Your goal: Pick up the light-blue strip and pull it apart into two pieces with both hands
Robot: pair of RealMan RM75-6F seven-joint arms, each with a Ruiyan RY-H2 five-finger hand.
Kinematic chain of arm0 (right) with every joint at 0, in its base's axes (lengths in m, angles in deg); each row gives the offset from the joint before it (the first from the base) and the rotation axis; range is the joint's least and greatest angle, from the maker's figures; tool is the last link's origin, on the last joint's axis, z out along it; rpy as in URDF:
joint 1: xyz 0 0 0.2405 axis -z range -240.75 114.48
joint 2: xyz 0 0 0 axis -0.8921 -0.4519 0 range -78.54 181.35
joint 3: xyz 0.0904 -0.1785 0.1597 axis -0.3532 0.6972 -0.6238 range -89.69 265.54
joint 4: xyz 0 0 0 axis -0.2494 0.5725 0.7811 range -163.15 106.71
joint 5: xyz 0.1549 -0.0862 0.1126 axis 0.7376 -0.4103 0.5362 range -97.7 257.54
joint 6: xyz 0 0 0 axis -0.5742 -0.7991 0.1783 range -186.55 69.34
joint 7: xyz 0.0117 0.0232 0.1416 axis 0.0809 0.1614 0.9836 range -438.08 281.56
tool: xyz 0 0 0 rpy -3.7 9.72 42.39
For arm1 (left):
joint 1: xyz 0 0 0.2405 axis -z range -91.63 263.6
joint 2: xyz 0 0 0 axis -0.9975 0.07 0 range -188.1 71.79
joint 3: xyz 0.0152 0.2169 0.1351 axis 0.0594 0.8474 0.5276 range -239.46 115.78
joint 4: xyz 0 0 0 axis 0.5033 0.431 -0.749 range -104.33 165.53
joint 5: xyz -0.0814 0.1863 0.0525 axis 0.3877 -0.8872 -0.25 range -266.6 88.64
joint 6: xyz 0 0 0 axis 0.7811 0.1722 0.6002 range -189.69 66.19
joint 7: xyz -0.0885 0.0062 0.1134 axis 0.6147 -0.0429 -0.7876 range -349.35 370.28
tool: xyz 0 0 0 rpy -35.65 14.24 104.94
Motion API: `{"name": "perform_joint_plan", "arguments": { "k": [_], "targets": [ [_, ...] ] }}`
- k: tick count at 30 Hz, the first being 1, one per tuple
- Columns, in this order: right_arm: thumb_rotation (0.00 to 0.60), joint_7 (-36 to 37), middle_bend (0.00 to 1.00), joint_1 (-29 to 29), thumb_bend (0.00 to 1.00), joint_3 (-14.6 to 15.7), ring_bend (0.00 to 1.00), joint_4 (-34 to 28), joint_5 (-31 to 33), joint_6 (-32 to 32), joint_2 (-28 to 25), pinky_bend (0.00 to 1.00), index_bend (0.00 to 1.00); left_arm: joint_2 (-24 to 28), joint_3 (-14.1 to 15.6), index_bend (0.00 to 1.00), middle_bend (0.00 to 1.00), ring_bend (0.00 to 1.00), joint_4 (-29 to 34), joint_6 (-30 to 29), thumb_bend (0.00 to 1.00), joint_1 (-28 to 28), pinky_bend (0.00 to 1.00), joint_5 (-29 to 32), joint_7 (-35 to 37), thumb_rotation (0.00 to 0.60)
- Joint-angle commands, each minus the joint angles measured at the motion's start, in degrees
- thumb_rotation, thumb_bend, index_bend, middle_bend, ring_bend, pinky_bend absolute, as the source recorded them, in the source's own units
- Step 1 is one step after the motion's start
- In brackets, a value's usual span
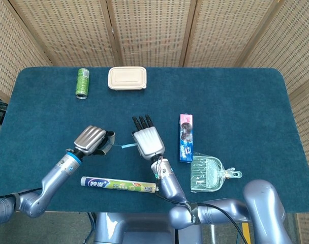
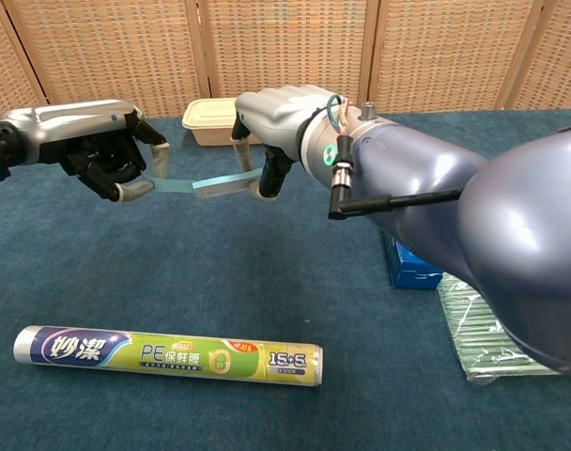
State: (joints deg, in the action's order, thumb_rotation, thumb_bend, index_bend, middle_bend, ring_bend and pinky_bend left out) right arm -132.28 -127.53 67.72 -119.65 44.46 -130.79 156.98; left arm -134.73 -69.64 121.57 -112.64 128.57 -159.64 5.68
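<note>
Left hand point(image 2: 102, 150) gripping one end of the thin light-blue strip point(image 2: 199, 183) with fingers curled around it; right hand point(image 2: 276, 117) pinching the opposite end between thumb and fingers. Strip stretching nearly level between the two hands, lifted off the dark-blue carpeted tabletop point(image 1: 236, 96), not yet separated as far as can be seen. Below and in front of both hands, lying flat, a long roll of cling film in green and blue printed wrap point(image 2: 168, 355). Off to the right hand's outer side, a blue and pink snack box point(image 1: 185, 137) and, just beside it, a clear bag holding a green dustpan point(image 1: 208, 174). Well beyond the hands, resting near the far edge, a beige lidded food container point(image 1: 127, 78) and a green can point(image 1: 82, 82).
</note>
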Motion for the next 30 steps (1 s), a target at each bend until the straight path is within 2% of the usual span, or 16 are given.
{"name": "perform_joint_plan", "arguments": {
  "k": [1,7,13,15,16,18,20,21,22,24,25,26,28,30],
  "targets": [
    [0.6,0.96,0.07,0.75,0.61,0.99,0.0,1.72,0.4,0.98,0.34,0.0,0.59,1.27,1.34,0.78,0.87,0.9,-2.48,-0.5,0.54,-1.99,0.91,-0.07,2.69,0.6],
    [0.6,2.58,0.07,1.25,0.62,1.9,0.0,5.29,-0.09,2.74,1.91,0.0,0.59,3.14,3.36,0.78,0.87,0.9,-7.48,-1.93,0.55,-5.16,0.91,-3.42,9.82,0.6],
    [0.6,3.27,0.07,1.32,0.62,2.32,0.0,8.41,-0.26,4.05,3.75,0.0,0.59,3.7,4.53,0.79,0.87,0.9,-11.9,-3.01,0.52,-7.35,0.91,-4.81,13.56,0.6],
    [0.6,3.35,0.07,1.35,0.62,2.42,0.0,9.52,-0.25,4.37,4.4,0.0,0.59,3.35,4.65,0.78,0.84,0.88,-13.59,-4.13,0.5,-8.17,0.91,-5.19,14.16,0.6],
    [0.6,3.34,0.07,1.36,0.62,2.48,0.0,10.09,-0.21,4.55,4.71,0.0,0.59,3.19,4.77,0.74,0.77,0.82,-14.38,-4.54,0.48,-8.54,0.9,-5.42,14.47,0.6],
    [0.6,3.34,0.07,1.4,0.62,2.54,0.0,11.09,-0.22,4.86,5.2,0.0,0.59,3.28,5.1,0.61,0.56,0.64,-15.4,-4.5,0.41,-9.01,0.86,-5.76,15.44,0.6],
    [0.6,3.58,0.07,1.57,0.61,2.6,0.0,11.91,-0.48,5.05,5.55,0.0,0.59,3.55,5.33,0.4,0.28,0.42,-16.01,-4.04,0.27,-9.27,0.71,-5.99,16.57,0.6],
    [0.6,3.63,0.07,1.61,0.58,2.61,0.0,12.02,-0.54,5.07,5.59,0.0,0.57,3.59,5.34,0.33,0.2,0.36,-16.09,-3.98,0.23,-9.29,0.65,-6.03,16.73,0.6],
    [0.6,3.75,0.06,1.7,0.5,2.62,0.0,12.18,-0.65,5.11,5.65,0.0,0.49,3.68,5.35,0.25,0.11,0.29,-16.22,-3.9,0.16,-9.34,0.55,-6.1,17.02,0.6],
    [0.6,4.33,0.04,2.09,0.3,2.65,0.0,12.36,-1.0,5.39,5.6,0.0,0.31,3.91,5.27,0.14,0.03,0.17,-16.49,-4.03,0.08,-9.63,0.43,-6.22,17.73,0.6],
    [0.6,4.64,0.02,2.35,0.18,2.62,0.0,12.23,-1.09,5.54,5.45,0.0,0.17,4.03,5.2,0.07,0.0,0.11,-16.51,-4.08,0.04,-9.77,0.37,-6.2,18.03,0.6],
    [0.6,4.79,0.0,2.64,0.09,2.54,0.0,11.84,-1.03,5.63,5.16,0.0,0.08,4.33,5.12,0.02,0.0,0.05,-16.35,-3.95,0.02,-9.91,0.32,-6.07,18.42,0.6],
    [0.6,5.03,0.0,3.12,0.03,2.46,0.0,10.77,-1.38,5.52,4.39,0.0,0.01,4.88,4.73,0.0,0.0,0.01,-15.87,-4.07,0.0,-10.17,0.25,-5.64,18.78,0.6],
    [0.6,5.47,0.0,3.66,0.02,2.43,0.0,9.32,-2.1,5.16,3.42,0.0,0.0,5.55,4.3,0.0,0.0,0.0,-15.11,-4.44,0.0,-10.5,0.2,-5.18,19.07,0.6]
  ]
}}
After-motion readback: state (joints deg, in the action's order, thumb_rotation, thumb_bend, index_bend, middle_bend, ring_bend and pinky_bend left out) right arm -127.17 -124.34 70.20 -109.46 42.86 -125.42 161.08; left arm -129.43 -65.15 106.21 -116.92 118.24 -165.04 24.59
